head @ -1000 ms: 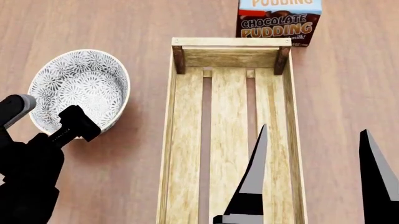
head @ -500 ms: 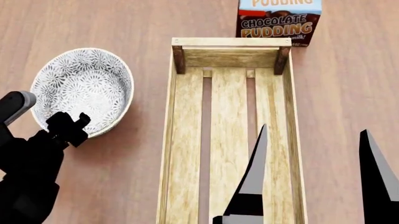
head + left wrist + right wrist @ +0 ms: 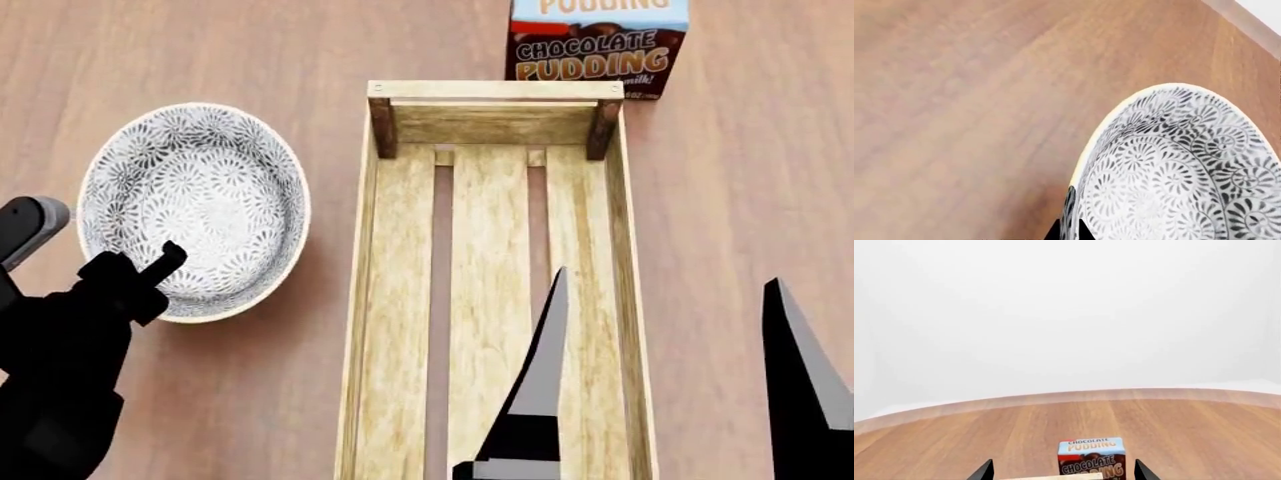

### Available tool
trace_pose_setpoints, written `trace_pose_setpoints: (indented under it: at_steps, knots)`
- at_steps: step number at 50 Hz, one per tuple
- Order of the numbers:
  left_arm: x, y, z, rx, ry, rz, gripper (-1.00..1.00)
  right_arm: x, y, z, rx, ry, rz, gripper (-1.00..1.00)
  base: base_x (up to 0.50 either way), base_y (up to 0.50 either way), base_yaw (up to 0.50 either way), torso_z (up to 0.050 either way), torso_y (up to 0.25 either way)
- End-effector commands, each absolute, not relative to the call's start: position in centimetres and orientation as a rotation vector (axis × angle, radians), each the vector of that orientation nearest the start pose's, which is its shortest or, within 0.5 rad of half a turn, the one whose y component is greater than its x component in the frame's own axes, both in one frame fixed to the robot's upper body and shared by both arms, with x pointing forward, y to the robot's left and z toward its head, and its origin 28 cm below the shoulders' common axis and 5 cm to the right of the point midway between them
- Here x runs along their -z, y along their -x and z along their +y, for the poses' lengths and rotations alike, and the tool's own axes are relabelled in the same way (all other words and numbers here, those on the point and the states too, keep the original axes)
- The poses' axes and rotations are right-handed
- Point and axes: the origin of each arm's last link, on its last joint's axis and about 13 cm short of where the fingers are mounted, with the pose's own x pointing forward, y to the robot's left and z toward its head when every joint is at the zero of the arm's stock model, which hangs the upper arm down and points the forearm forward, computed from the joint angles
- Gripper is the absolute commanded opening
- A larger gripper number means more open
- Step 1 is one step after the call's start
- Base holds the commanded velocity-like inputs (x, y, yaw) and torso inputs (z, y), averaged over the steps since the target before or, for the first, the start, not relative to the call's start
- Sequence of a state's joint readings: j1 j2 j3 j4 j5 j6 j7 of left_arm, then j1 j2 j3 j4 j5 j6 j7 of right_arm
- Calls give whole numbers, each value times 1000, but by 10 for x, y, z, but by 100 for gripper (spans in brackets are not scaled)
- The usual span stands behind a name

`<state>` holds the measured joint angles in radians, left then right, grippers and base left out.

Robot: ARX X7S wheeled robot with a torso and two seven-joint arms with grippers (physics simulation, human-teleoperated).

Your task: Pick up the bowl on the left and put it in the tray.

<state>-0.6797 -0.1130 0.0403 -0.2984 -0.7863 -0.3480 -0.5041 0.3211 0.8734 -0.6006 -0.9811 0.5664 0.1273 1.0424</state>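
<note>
A wooden worktop (image 3: 747, 200) fills the head view. The bowl (image 3: 194, 210), round and white with a dense grey-black floral pattern and a cream rim, sits toward the worktop's left side, slightly raised and tipped. Just to its right, with a narrow strip of bare wood between them, lies the tray (image 3: 497, 110), a long light-wood slatted crate with low sides and darker corner posts, running from far to near. Nothing lies inside the tray. Behind the tray's far right corner stands a chocolate pudding box (image 3: 597, 45), upright, close to the tray's end wall.

The left claw (image 3: 130, 285), black, meets the bowl at its near rim; in the left wrist view two dark fingertips (image 3: 1069, 227) sit either side of the bowl's wall, so it appears clenched on the rim. The bowl's low side wall faces the tray's left side, which is the only thing between the bowl and the tray floor.

The right claw (image 3: 667, 380) hangs over the tray's near right part, its two dark fingers spread wide apart, released and holding nothing.
</note>
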Motion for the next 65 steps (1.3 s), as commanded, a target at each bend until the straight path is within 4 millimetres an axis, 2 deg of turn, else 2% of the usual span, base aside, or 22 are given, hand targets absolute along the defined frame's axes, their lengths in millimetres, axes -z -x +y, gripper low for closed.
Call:
trace_pose_setpoints:
  at_steps: [1, 32, 36, 44, 65]
  knots:
    - [-137, -345, 201, -202, 693, 97, -100, -199, -150, -95, -17, -82, -577, 100, 0, 0, 0, 0, 0]
    - [-203, -318, 194, -126, 818, -6, -100, -199, -149, -95, -20, -83, -578, 100, 0, 0, 0, 0, 0]
    - [-214, -314, 191, -162, 743, -23, -100, -200, -149, -95, -19, -83, -578, 100, 0, 0, 0, 0, 0]
    - [-235, -305, 182, -124, 778, 26, -100, -200, -148, -95, -18, -84, -580, 100, 0, 0, 0, 0, 0]
    - [-257, -282, 152, -95, 733, 259, -100, -201, -147, -96, -17, -86, -585, 100, 0, 0, 0, 0, 1]
